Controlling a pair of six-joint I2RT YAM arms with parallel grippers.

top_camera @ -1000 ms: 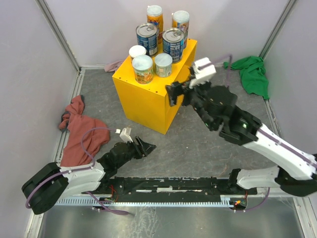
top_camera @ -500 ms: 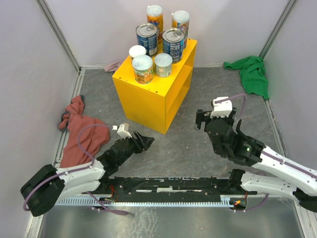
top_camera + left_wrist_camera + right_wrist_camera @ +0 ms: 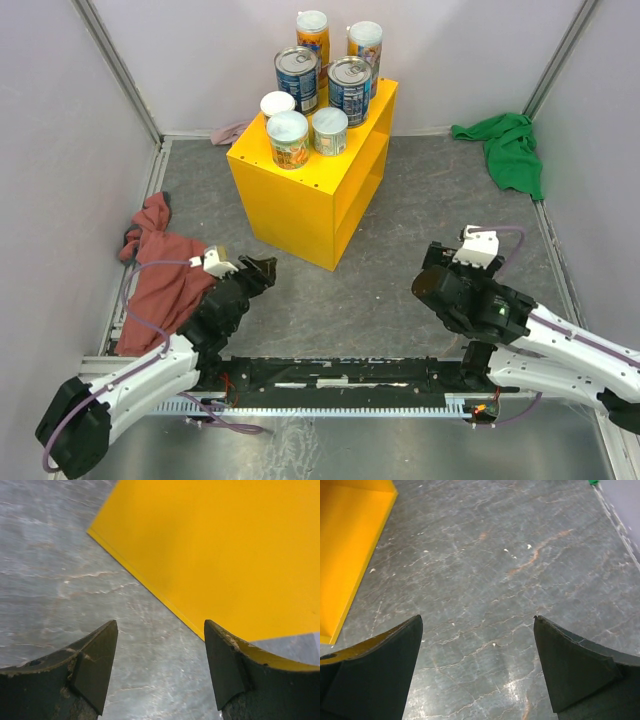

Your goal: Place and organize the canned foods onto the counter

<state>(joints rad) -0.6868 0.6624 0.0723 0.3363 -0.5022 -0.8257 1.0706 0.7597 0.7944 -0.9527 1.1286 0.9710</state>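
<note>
Grey, veined table [image 3: 420, 210]. Carries a yellow counter [image 3: 300, 205] toward the far middle, turned corner-on to the near edge. Also carries a crumpled red cloth [image 3: 160, 275] along the left edge, a green cloth [image 3: 510, 150] in the far right corner, and a pinkish cloth [image 3: 228, 132] just behind the counter.

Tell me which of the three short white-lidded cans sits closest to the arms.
The front short can, by the counter's left edge; the rear short can stands behind it, the right short can beside it, slightly farther back.
</note>
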